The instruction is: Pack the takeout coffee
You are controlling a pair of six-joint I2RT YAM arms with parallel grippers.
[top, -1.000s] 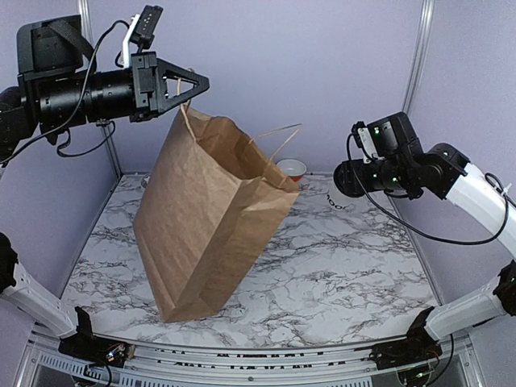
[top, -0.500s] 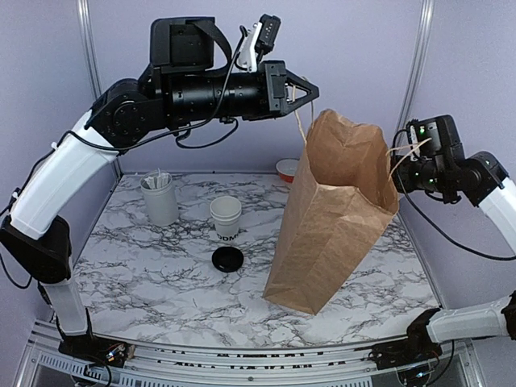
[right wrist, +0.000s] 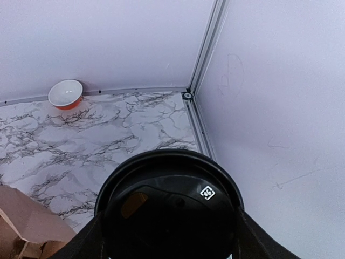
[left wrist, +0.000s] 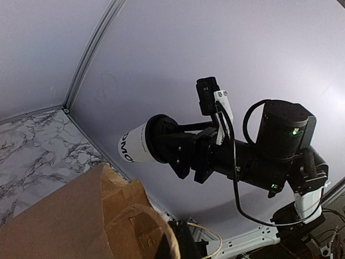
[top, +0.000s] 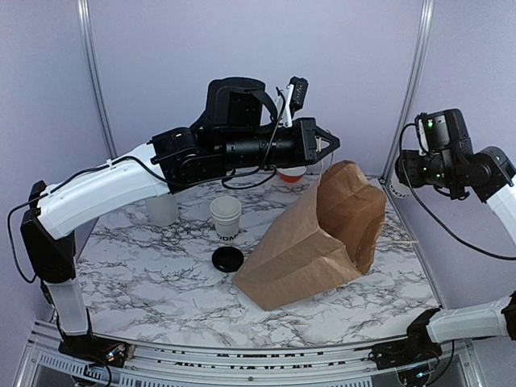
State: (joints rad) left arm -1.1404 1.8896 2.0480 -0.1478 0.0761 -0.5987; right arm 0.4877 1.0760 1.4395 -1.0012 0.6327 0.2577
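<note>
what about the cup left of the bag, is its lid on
No, the lid lies on the table beside the open cup.

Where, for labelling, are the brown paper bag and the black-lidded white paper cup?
The brown paper bag (top: pixel 302 246): top external view, broad side.
The black-lidded white paper cup (left wrist: pixel 133 144): left wrist view, lettered side wall.

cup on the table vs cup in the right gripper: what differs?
Table cup stands open on the table, loose lid beside it; held cup wears its own lid. Table cup is free; held cup is lifted in the right gripper's jaws. Both: white paper, black lettering.
</note>
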